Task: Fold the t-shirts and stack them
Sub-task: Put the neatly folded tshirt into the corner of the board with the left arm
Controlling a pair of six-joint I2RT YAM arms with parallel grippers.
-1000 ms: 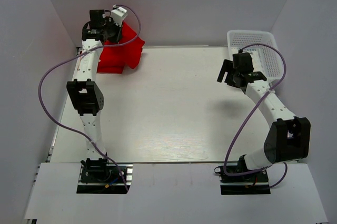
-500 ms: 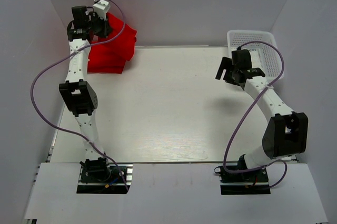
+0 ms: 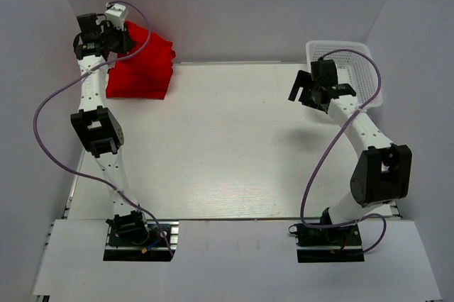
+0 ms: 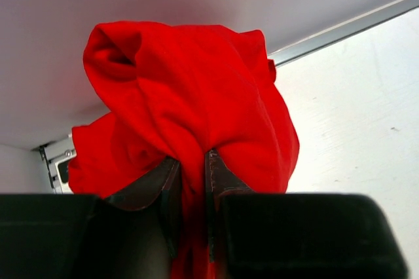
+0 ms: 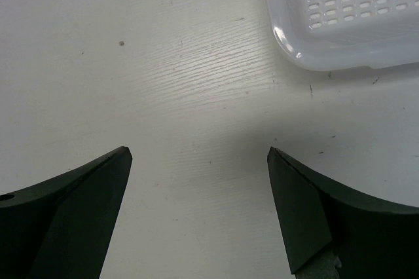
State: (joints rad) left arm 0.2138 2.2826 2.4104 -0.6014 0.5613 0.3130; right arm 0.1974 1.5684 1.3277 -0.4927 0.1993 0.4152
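Plain grey-white walls box in a pale wood-grain table (image 3: 227, 146). At its far left corner, the left gripper (image 4: 191, 159) pinches a bunched bright red cloth t-shirt (image 3: 145, 68), whose lower folds are hidden behind the fingers. The right gripper (image 5: 196, 154) is spread wide and holds nothing, just beside a white plastic mesh basket (image 5: 340, 23) cut off at the frame edge.

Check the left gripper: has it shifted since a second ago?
Yes. The left gripper, shut on the red t-shirt, has swung left toward the side wall, farther from the white basket.

2 white arms (image 3: 91, 91), black joints (image 3: 96, 130), seemingly purple cables (image 3: 35, 126).
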